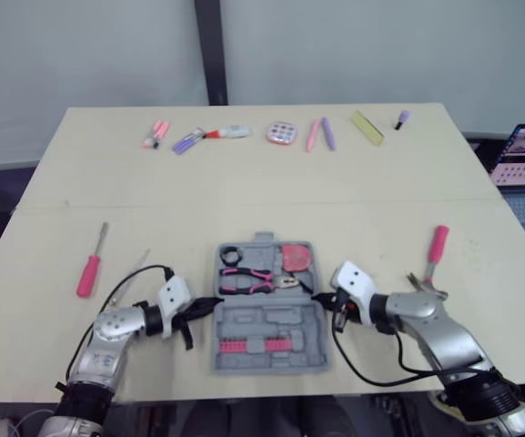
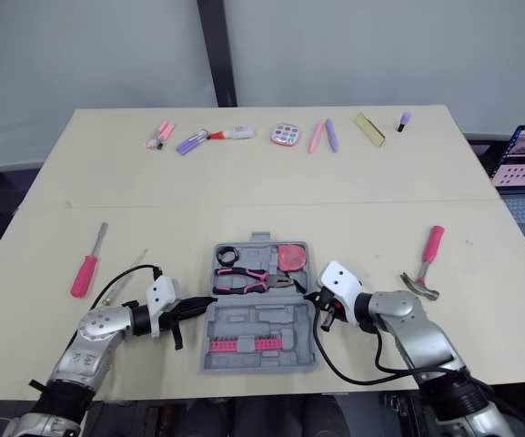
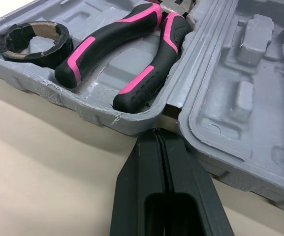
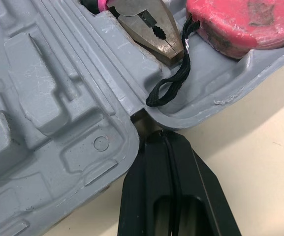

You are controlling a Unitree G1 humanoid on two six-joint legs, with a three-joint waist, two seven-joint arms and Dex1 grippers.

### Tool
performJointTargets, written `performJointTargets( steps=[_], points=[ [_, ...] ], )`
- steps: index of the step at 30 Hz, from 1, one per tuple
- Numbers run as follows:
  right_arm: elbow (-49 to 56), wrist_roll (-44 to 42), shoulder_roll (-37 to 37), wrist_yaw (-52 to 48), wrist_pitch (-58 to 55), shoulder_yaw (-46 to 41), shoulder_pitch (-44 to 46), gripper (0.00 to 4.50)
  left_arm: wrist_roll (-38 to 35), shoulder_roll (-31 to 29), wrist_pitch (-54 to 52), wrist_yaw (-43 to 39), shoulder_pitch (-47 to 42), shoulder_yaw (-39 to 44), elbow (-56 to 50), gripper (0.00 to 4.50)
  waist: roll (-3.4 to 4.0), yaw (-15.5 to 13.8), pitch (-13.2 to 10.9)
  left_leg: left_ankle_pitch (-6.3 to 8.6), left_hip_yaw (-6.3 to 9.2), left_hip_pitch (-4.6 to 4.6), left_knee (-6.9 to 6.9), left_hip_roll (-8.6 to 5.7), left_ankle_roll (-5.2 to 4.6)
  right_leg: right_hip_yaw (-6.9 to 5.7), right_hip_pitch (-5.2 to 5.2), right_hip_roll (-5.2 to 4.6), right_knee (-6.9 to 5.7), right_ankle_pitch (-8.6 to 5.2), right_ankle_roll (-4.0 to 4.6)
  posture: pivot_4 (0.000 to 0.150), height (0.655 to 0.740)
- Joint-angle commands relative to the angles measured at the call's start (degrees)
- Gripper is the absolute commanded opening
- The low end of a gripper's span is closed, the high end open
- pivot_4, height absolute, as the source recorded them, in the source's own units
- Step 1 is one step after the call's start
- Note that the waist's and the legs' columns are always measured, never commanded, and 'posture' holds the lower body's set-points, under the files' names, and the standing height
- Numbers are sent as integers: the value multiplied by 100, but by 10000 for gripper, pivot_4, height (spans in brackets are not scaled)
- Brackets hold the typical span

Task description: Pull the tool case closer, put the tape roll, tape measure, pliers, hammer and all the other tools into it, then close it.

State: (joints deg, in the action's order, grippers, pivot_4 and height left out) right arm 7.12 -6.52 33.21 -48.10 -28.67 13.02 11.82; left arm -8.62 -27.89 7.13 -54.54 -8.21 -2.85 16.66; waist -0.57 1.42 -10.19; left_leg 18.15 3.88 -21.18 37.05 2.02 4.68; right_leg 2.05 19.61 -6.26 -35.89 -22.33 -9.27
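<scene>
While the open tool case (image 1: 271, 344) lies on the table (image 1: 353, 191) between the two arms, the head view shows the left pincer (image 1: 211, 305) at the case's left edge and the right pincer (image 1: 318, 296) at its right edge, both tips level with the hinge line. Just beyond the left pincer's tip, the tape roll (image 1: 230, 256) and the pliers (image 1: 248, 280) sit in the far half of the case. The tape measure (image 1: 293, 258) sits just beyond the right pincer. The hammer (image 1: 432, 258) lies on the table to the outer side of the right pincer, well apart from the case, and a pink screwdriver (image 1: 89, 270) lies out past the left one.

From the left wrist, that pincer's fingers (image 3: 146, 167) are pressed together with nothing between them (only a thin seam shows), their tip at the notch between the two case halves.

From the right wrist, the fingers (image 4: 151, 167) are likewise closed on nothing at the hinge notch, with the tape measure's black strap (image 4: 173, 83) looped just ahead.
</scene>
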Motion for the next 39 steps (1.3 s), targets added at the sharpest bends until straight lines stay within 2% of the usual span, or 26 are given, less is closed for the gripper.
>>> performJointTargets(
  steps=[1,12,19,24,28,32,35,38,39],
  points=[
    [71,9,-60,79,17,12,-14,252,-29,41,115,-2,-53,-39,-35,0,0,0,0,0,0,0,0,0,0,0,0,0,0,0,0,1500,7400],
    [23,16,-54,43,54,20,14,252,-31,34,114,15,-39,-22,-39,0,0,3,0,0,0,0,0,0,0,0,0,0,0,0,0,1500,7400],
    [28,-28,243,-28,108,-211,-242,252,-211,-170,-34,-42,249,194,-320,0,0,0,0,0,0,0,-1,0,0,0,1,0,0,0,0,1500,7400],
    [306,-372,648,-312,133,-559,-590,252,-852,-523,-445,-268,985,649,-1204,0,0,-4,0,1,0,-2,-4,-1,-2,-1,-1,-4,5,0,0,1500,7400],
    [703,-818,954,-627,-12,-918,-852,252,-1601,-929,-1149,-365,1842,1204,-2487,0,2,2,-2,3,1,-5,-5,-1,-4,-1,-2,-5,9,0,0,1500,7400],
    [909,-1025,1117,-741,-23,-1136,-1086,252,-2093,-1149,-1592,-319,2515,1765,-3260,0,6,2,-4,4,0,-3,-10,0,-6,-1,-4,-5,15,0,0,1500,7400],
    [1125,-1266,1334,-994,-10,-1331,-1491,0,-2199,-1075,-1695,-54,3189,2322,-3740,8376,6,0,-5,9,0,-8,-13,-1,-10,-1,-5,-6,27,0,0,1500,7400],
    [1495,-1630,1546,-1222,-200,-1544,-1862,8426,-2278,-942,-1690,-34,3787,2591,-4063,22076,6,-4,-7,17,-4,-10,-8,-2,-18,0,-9,-6,36,0,0,1500,7400],
    [1619,-1724,1629,-1315,-224,-1610,-2007,13158,-2283,-848,-1634,-18,3988,2656,-4156,27212,6,-5,-7,17,-5,-9,-6,-2,-18,0,-12,-6,36,0,0,1500,7400]
  ],
)
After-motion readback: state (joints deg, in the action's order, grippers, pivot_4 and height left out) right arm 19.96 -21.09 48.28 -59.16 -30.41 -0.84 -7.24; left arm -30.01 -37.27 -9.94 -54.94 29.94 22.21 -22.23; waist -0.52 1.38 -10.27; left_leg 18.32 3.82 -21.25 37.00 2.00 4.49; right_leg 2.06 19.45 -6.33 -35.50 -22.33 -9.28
